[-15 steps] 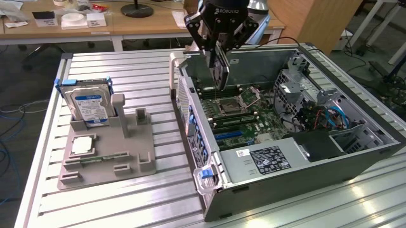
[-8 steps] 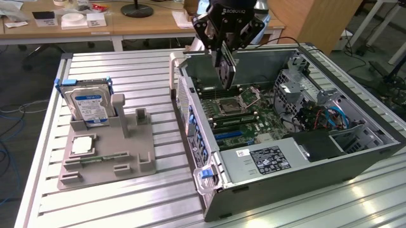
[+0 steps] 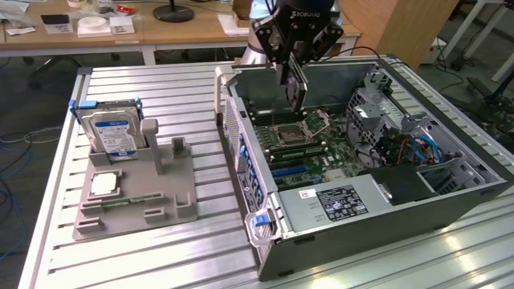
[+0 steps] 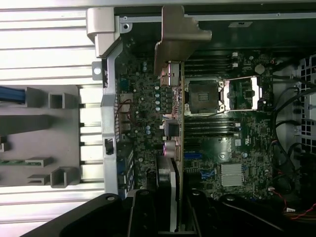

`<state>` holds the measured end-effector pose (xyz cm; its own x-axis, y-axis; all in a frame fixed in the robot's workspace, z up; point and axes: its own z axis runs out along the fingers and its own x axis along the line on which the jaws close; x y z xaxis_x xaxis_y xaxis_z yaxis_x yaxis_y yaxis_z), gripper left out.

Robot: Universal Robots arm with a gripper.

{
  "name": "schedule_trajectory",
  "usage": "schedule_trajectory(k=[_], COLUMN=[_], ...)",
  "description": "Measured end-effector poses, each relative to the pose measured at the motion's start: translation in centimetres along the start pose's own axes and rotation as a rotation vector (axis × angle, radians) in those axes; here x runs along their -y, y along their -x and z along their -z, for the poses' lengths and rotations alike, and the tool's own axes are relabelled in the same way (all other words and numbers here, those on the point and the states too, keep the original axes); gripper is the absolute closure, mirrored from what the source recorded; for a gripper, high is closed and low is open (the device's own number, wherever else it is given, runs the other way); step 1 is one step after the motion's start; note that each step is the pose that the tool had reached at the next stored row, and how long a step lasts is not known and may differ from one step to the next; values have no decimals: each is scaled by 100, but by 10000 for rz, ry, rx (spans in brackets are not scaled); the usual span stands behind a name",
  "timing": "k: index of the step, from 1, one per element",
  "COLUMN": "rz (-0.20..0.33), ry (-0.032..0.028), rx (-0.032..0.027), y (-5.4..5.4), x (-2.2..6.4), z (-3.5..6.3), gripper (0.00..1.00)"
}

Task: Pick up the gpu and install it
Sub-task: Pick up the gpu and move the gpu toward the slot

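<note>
Gpu [image 3: 297,93] hangs vertical, edge-down, above the open computer case [image 3: 386,226], high over the motherboard [image 3: 313,159] near the CPU socket [image 3: 291,131]. Upright likely so its lower edge meets a slot. Gripper [image 3: 293,72] partly closed, clamping its upper edge. Hard drive [image 3: 112,135] stands in grey fixture [image 3: 132,201] on counter [image 3: 161,90].

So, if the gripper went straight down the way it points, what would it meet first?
The gripper holds the gpu edge-down, so the card's lower edge would probably meet the motherboard first, beside the CPU socket inside the open case. The exact spot is uncertain, as depth is unclear.
</note>
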<state>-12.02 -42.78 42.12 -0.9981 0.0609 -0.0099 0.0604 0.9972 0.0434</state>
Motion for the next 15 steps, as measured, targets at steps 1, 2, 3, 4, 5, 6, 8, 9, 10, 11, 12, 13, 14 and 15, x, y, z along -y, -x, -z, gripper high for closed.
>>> schedule_trajectory(k=[1, 2, 3, 4, 5, 6, 8, 9, 10, 11, 12, 13, 14, 15], rz=[-1, -1, -1, 0, 1, 1, -1, -1, -1, 0, 1, 0, -1, -1], ry=[-1, 0, 0, 0, 1, 1, 0, 1, 0, 0, 0, 2, 1, 0], rx=[-1, 0, 0, 0, 1, 1, 0, 0, 0, 0, 0, 1, 0, 0], y=[18, 40, 61, 83, 105, 130, 182, 206, 232, 264, 297, 330, 364, 394], x=[-1, -2, -4, -5, -6, -8, -11, -12, -14, -16, -18, -20, -22, -24], z=[0, -1, -2, -2, -3, -4, -5, -6, -7, -7, -9, -10, -11, -11], gripper=[72, 72, 72, 72, 72, 72, 72, 72, 72, 72, 72, 72, 72, 72])
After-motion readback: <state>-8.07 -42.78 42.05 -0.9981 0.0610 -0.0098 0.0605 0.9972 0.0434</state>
